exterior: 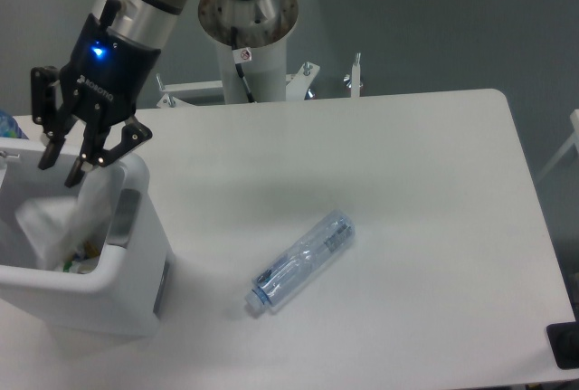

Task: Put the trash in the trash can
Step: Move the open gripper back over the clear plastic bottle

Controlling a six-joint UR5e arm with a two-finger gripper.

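The bin stood at the near left of the worktop, a carton with green print just visible inside. Above its far rim hung the tool, fingers spread, holding nothing. The bottle lay on its side right of the bin, well apart.

Reaches in from the upper middle, slanting down to the left; carries a silver wrist section above a black gripper body with a lit blue light; points 2 dark fingers downward, spread apart, gripping nothing.
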